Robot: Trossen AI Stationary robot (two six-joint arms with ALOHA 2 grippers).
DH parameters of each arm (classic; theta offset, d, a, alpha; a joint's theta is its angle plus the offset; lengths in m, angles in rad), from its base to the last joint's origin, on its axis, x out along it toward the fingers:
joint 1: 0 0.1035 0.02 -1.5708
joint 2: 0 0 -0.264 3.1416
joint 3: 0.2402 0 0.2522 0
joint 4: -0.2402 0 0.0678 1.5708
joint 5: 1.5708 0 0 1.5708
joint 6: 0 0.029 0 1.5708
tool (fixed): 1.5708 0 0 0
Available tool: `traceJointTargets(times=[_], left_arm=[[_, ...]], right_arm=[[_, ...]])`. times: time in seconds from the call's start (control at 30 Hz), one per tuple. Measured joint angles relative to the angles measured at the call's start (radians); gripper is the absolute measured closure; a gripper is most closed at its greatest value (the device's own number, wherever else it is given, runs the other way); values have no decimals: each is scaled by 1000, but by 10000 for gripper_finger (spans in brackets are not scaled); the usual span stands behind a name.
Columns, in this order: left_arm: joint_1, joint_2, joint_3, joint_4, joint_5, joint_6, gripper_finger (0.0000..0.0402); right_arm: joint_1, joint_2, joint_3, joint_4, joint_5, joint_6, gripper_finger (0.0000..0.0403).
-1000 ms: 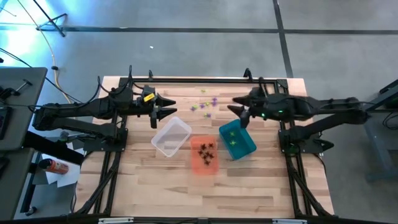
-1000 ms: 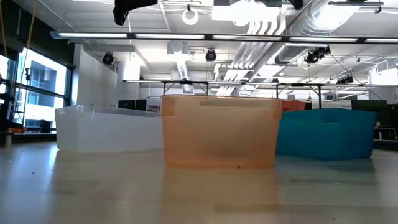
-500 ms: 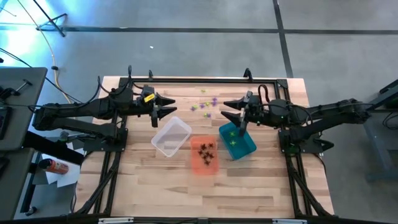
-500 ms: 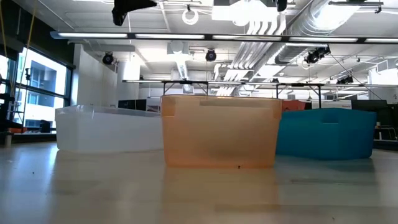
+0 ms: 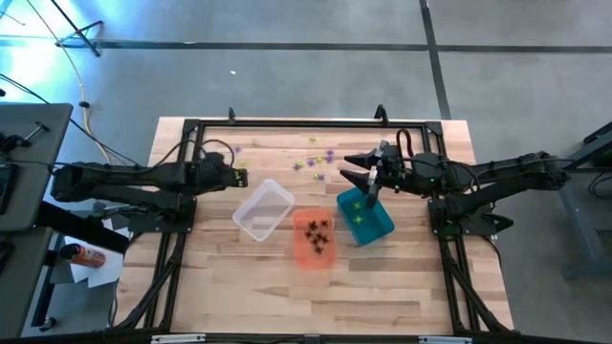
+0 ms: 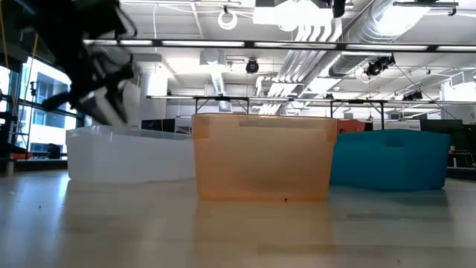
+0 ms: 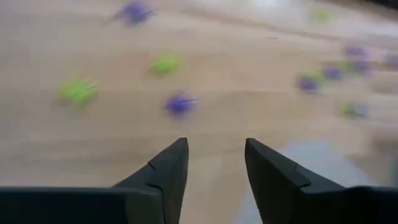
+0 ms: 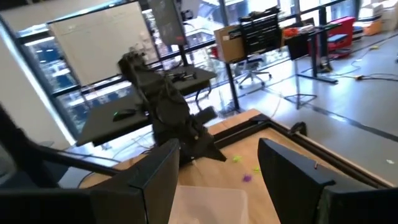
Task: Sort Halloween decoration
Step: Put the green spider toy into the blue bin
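Tiny purple and green Halloween decoration pieces (image 5: 316,161) lie loose on the wood at the far middle; a few more (image 5: 234,149) lie farther left. Black ones (image 5: 316,229) sit in the orange bin (image 5: 314,250), green ones (image 5: 359,215) in the teal bin (image 5: 381,222). My left gripper (image 7: 216,146) is open, low and tipped down over the table at the clear bin's (image 5: 263,210) left, with a purple piece (image 7: 180,104) just ahead of its tips. My right gripper (image 5: 359,170) is open and level, high above the teal bin's far end.
The three bins stand side by side mid-table: clear (image 6: 130,152), orange (image 6: 264,156), teal (image 6: 387,160). A black frame (image 5: 316,123) runs along the table's far edge. Bare wood lies in front of the bins.
My left gripper has dropped fast toward the table and drawn back toward the left edge, tipping nose-down and rolling as it went. My right gripper tipped up to level early on and has kept still since.
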Motion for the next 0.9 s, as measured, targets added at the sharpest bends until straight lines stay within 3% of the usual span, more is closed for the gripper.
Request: traceJointTargets(times=[0.2, 0.47, 0.63, 0.9], left_arm=[[212, 32, -115, 20, 14, -10, 280], [448, 122, -153, 165, 74, 143, 286], [513, 208, -153, 219, 111, 159, 287], [521, 292, -150, 282, 163, 210, 287]], right_arm=[[0, 0, 0, -1, 84, 0, 188], [0, 0, 0, -4, 90, 2, 188], [0, 0, 0, -9, 89, 2, 188], [0, 0, 0, -46, 87, 0, 188]])
